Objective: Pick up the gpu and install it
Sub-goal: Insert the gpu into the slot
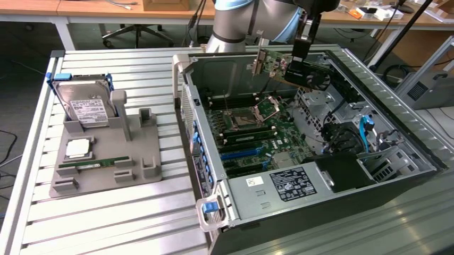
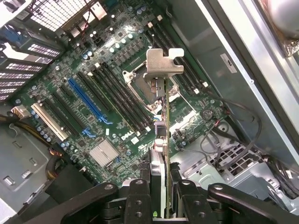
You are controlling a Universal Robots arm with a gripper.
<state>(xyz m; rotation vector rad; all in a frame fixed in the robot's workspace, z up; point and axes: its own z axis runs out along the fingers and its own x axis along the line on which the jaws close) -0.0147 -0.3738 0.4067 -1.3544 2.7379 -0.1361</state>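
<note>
The gpu [image 1: 307, 74] is a dark card with a silver end bracket, and it hangs tilted above the back part of the open computer case [image 1: 383, 101]. My gripper [image 1: 301, 52] comes down from above and is shut on the card's upper edge. In the wrist view the gpu [image 2: 164, 70] shows edge-on with its bracket foremost, clamped in my gripper [image 2: 161, 200] between the black fingers [image 2: 139, 198]. It floats over the motherboard [image 2: 117, 65], above the CPU socket area and apart from the board. The blue slot [image 2: 86, 100] lies off to one side of the card.
On the slatted table at the exterior view's left, a grey holder [image 1: 142, 159] carries a hard drive [image 1: 84, 106], a CPU [image 1: 78, 149] and a green RAM stick [image 1: 92, 162]. Cables [image 1: 341, 135] and a drive cage [image 1: 386, 164] fill the case's right side.
</note>
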